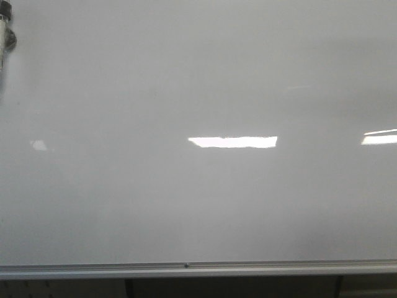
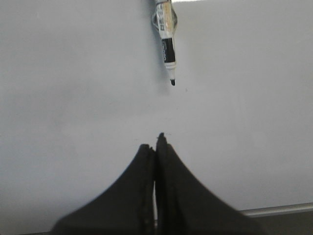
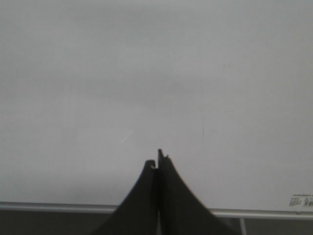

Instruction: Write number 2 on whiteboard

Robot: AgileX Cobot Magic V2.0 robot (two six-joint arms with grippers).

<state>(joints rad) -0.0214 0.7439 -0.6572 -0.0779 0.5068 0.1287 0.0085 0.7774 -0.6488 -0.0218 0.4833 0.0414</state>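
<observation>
The whiteboard (image 1: 198, 81) fills the front view, glossy white-grey, with its silver edge rail (image 1: 186, 268) along the near side. No number 2 shows on it in any view. A marker (image 2: 167, 41) lies on the board ahead of my left gripper (image 2: 156, 142), uncapped, its black tip towards the gripper and apart from it. It also shows at the far left edge of the front view (image 1: 6, 34). My left gripper is shut and empty. My right gripper (image 3: 157, 159) is shut and empty over bare board (image 3: 156, 73) near the rail.
Bright glare patches (image 1: 233, 142) lie across the middle and right of the board. The rail (image 3: 49, 207) runs close behind my right fingers. A small printed label (image 3: 301, 199) sits at the board's corner. Neither arm shows in the front view.
</observation>
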